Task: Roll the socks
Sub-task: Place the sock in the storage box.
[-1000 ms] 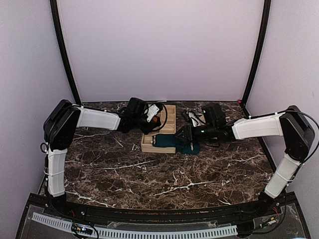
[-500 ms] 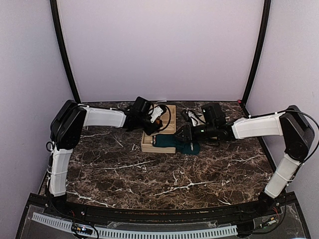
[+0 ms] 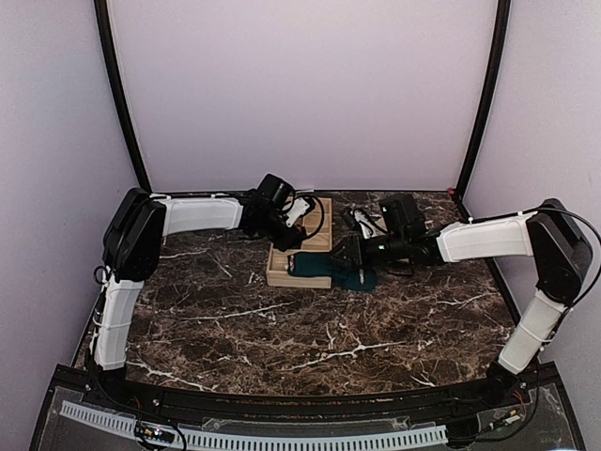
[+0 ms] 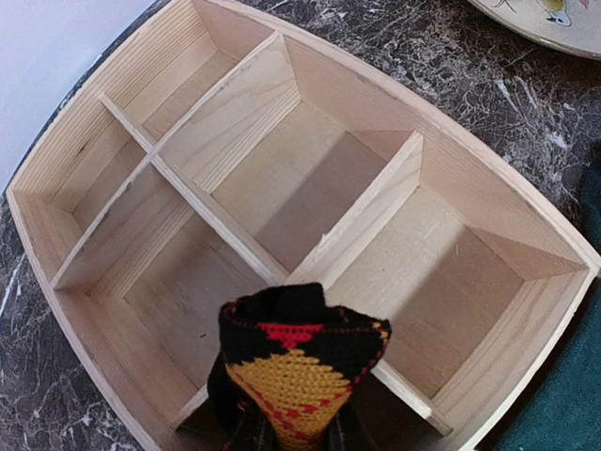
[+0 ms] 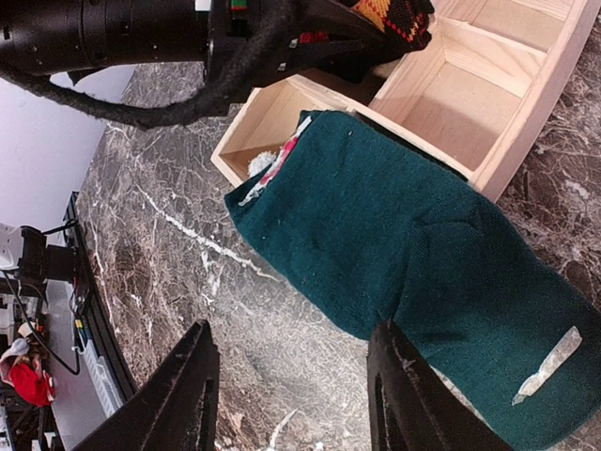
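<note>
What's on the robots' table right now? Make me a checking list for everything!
Surface: dark marbled table, bare in front.
Job's things: argyle sock bunched up above the wooden tray; teal sock draped over a tray corner onto the table.
Clutter: a plate edge beyond the tray.
Grippers: left gripper shut on the argyle sock; right gripper open by the teal sock, holding nothing.
Cables: black cable looping at the left wrist.
Surroundings: pale walls, black poles.

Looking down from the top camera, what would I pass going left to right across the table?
left arm → wooden tray → right claw → right arm
</note>
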Robot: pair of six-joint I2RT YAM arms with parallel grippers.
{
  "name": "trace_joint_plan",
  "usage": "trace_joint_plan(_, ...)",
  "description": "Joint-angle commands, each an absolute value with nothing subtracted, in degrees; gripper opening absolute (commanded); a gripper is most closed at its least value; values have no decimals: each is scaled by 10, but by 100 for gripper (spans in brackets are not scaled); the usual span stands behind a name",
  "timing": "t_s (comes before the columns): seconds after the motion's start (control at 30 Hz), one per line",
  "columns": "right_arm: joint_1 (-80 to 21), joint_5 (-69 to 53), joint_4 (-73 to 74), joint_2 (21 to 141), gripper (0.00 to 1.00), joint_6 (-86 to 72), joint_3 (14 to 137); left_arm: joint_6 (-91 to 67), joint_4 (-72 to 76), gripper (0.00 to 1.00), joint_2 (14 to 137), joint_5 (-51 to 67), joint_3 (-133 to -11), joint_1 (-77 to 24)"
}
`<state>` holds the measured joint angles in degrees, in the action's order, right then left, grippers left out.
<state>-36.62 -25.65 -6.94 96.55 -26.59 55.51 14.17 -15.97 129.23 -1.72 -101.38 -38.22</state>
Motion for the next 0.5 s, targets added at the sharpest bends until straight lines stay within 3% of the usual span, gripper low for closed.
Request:
trace_joint_plan(0.0, -361, -253, -75, 959, 49, -260, 566, 118, -260, 0, 1305, -4, -1032, -383)
trace_joint_plan(0.47, -361, -264, -73, 973, 49, -262, 584, 91, -421, 0, 1331, -47, -1134, -384)
